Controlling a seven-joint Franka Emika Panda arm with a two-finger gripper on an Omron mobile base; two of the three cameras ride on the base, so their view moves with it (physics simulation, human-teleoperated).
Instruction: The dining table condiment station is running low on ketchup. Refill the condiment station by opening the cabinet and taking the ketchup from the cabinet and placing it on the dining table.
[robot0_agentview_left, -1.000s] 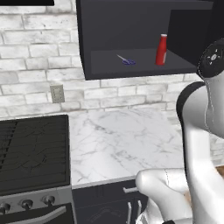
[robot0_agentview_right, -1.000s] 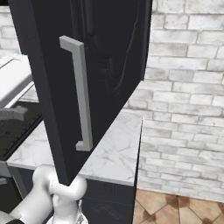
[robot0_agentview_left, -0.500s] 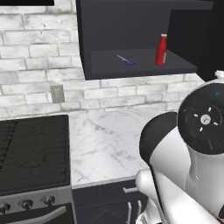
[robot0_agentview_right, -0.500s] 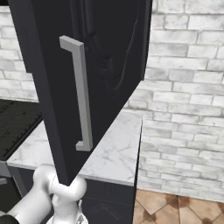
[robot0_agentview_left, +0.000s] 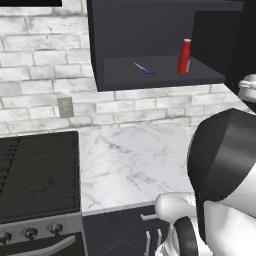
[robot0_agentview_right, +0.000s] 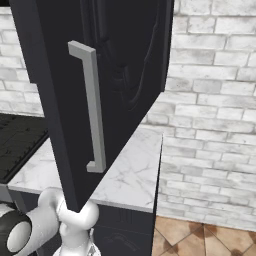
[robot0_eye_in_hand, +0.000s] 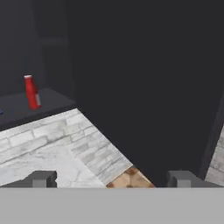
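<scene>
On the shelf of the open black wall cabinet (robot0_agentview_left: 165, 75), the small red tapered squeeze ketchup bottle (robot0_agentview_left: 184, 57) is seen upright, judged light, slightly squashy and slick, best gripped around its wider lower body by the two-finger gripper (robot0_eye_in_hand: 111, 179), spread wide and empty.

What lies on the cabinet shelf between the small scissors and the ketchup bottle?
Nothing: in the left base view the dark shelf is bare between the scissors and the upright ketchup bottle.
</scene>
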